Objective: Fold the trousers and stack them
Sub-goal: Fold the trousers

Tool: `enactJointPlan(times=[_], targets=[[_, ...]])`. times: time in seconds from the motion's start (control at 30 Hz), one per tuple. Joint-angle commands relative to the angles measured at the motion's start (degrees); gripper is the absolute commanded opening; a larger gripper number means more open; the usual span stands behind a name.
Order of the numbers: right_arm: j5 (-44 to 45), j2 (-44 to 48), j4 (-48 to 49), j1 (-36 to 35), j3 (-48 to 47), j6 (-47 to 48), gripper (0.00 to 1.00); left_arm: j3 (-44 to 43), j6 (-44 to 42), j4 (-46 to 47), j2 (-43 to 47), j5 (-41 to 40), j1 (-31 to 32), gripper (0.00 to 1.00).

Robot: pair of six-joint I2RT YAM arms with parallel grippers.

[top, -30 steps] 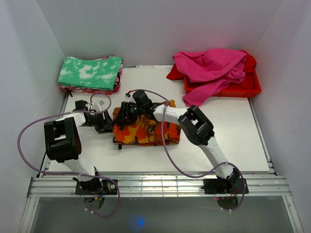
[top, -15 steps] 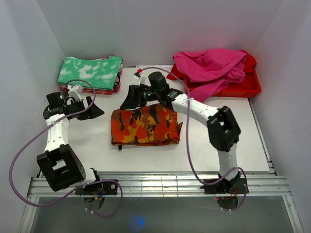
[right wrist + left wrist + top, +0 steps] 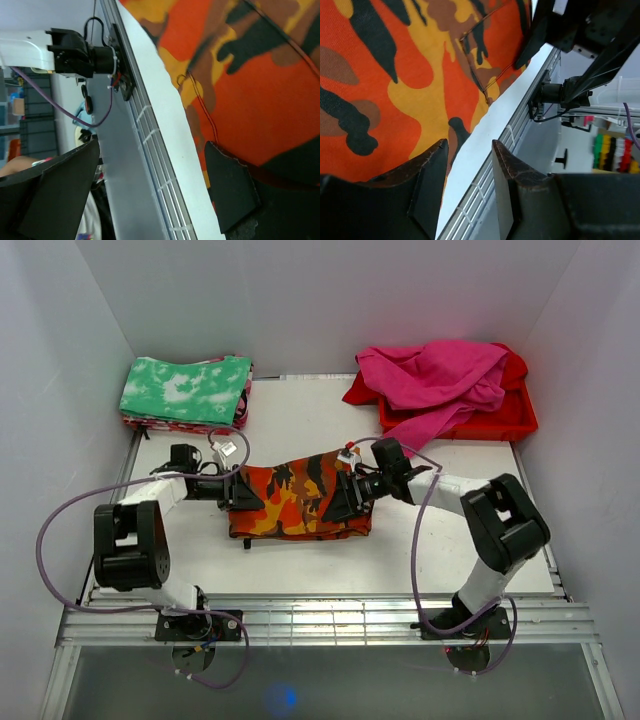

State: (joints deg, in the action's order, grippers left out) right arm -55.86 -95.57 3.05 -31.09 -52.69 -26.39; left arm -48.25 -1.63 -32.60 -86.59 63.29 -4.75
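White tabletop [image 3: 440, 550] carries the trousers [image 3: 300, 498], folded compactly at its middle. Left hand [image 3: 238, 494] and right hand [image 3: 340, 504] flank them, both parted, gripping nothing. Stacking on the pile [image 3: 185, 390] seems not yet done.

trousers [image 3: 300, 502]: on table [image 3: 470, 540], between left gripper [image 3: 245, 498] and right gripper [image 3: 340, 505]
cloth stack [image 3: 187, 392]: back left
tray [image 3: 520, 426]: back right, garments [image 3: 430, 380] in it
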Motion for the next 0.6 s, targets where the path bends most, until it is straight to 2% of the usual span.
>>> enactJointPlan(times=[0.0, 0.03, 0.13, 0.23, 0.3, 0.43, 0.53, 0.57], targets=[[-2.94, -5.48, 2.58, 1.11, 1.0, 0.11, 0.91, 0.44, 4.0, 3.25, -5.41, 0.62, 0.62, 0.49], [-3.03, -9.51, 2.66, 1.64, 1.01, -0.06, 0.92, 0.26, 4.26, 2.37, -10.48, -0.43, 0.45, 0.48], [-2.15, -16.54, 2.57, 3.49, 0.74, -0.06, 0.94, 0.17, 5.32, 3.06, -18.41, -4.12, -1.74, 0.48], [-2.59, -22.27, 4.06, 3.67, 1.27, -1.55, 0.96, -0.7, 5.49, 2.63, -23.7, -6.16, -5.07, 0.47], [-2.68, -23.78, 5.21, 3.67, 1.45, -2.61, 0.96, -1.41, 4.28, 2.11, -27.22, -7.82, -6.31, 0.43], [-3.12, -21.7, 3.64, 3.67, 0.48, -2.18, 0.97, -2.11, 1.81, 0.53, -25.31, -7.66, -7.64, 0.41], [-3.21, -14.58, -0.31, 3.49, -0.83, 0.63, 0.97, -2.98, -4.06, -1.32, -16.8, -4.84, -7.46, 0.5], [-2.25, -12.56, -1.98, 3.49, -3.1, 1.95, 0.97, -3.43, -5.56, -2.02, -14.08, -4.67, -7.46, 0.57]])
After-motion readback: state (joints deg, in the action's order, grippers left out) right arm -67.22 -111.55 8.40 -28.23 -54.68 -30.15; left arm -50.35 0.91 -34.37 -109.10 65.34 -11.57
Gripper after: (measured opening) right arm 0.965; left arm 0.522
